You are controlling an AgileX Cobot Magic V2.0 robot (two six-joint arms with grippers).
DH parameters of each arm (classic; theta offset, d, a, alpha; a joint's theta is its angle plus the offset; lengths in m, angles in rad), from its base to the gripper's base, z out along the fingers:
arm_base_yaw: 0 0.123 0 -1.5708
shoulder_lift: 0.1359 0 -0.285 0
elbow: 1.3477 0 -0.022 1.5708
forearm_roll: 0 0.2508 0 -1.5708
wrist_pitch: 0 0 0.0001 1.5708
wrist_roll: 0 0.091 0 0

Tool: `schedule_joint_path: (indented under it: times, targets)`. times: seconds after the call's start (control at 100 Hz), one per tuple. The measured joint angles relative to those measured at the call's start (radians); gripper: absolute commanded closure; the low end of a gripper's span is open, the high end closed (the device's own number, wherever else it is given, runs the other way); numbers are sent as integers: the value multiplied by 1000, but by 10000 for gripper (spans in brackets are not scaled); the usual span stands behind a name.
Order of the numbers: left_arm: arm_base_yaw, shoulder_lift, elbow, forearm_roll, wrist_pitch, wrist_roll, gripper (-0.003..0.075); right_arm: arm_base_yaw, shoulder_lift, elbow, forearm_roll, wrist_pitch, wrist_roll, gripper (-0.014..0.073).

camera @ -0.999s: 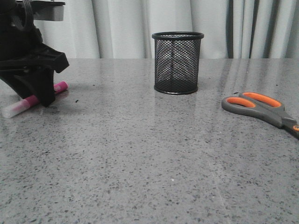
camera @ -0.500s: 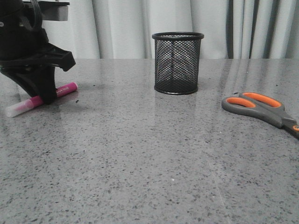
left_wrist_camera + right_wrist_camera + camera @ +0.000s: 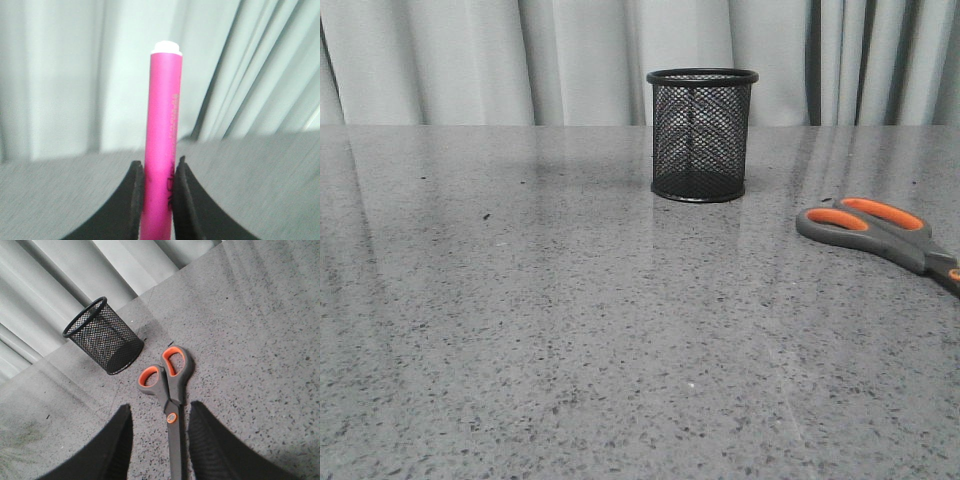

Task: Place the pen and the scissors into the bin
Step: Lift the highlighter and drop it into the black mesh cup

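**Pen clamped in left gripper, scissors lying flat on table**

While the left gripper (image 3: 158, 200) is sitting out of the front view, its wrist view is showing the slim magenta-pink marker-style pen (image 3: 163, 135) pinched between the two black fingers (image 3: 134, 205), both pressing against the barrel. The pen is pointing out past the fingertips, its whitish end farthest from the gripper, with pale pleated curtains (image 3: 60, 75) filling the background and a strip of grey speckled stone table (image 3: 570, 330) beyond the fingers.

On that table, the small black wire-mesh cylindrical cup (image 3: 701, 135) is standing upright at the far centre, rim open. From the front its mesh is reading dark, and I cannot tell whether anything is inside.

The grey-handled scissors with orange-lined finger loops (image 3: 878, 232) are lying flat on the right side, nearer than the cup and well apart from it, handles pointing left toward centre, blades running off the right edge of the front view.

The right gripper (image 3: 156, 450) is hanging above the scissors, fingers (image 3: 112, 450) partly open and gripping nothing. In its wrist view the blades are passing between the two dark fingers, the pivot screw sitting in the gap. Finger loops are lying close to the base of the cup, not touching it.
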Motion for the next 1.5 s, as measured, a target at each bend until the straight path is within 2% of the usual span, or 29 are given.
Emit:
schedule_joint_path:
  times: [0.24,0.39,0.67,0.949,0.999,1.039,1.169,1.239,1.299,1.379,1.499]
  targets:
    - [-133,131,0,-19,-187,0,739,0,0,0,-14,0,0,355]
    - [-171,218,2,-20,-294,0,739,0,0,0,-19,0,0,355]
    - [-176,312,2,-25,-319,-36,739,0,0,0,-21,0,0,355]
    - [-178,325,2,-25,-311,-42,736,0,0,0,-22,0,0,355]
    - [-178,325,2,-25,-309,-42,706,0,0,0,-22,0,0,355]
    - [-178,325,2,-25,-306,-42,650,0,0,0,-22,0,0,355]
    - [-178,325,2,-24,-288,-42,367,0,0,0,-23,0,0,355]
    - [-178,325,2,-24,-286,-42,265,0,0,0,-23,0,0,355]
    - [-178,325,2,-24,-286,-42,235,0,0,0,-25,0,0,355]
    - [-178,313,3,-24,-278,-32,239,0,0,0,-25,0,0,355]
    - [-178,227,6,-22,-226,58,253,0,0,-3,-27,-14,0,355]
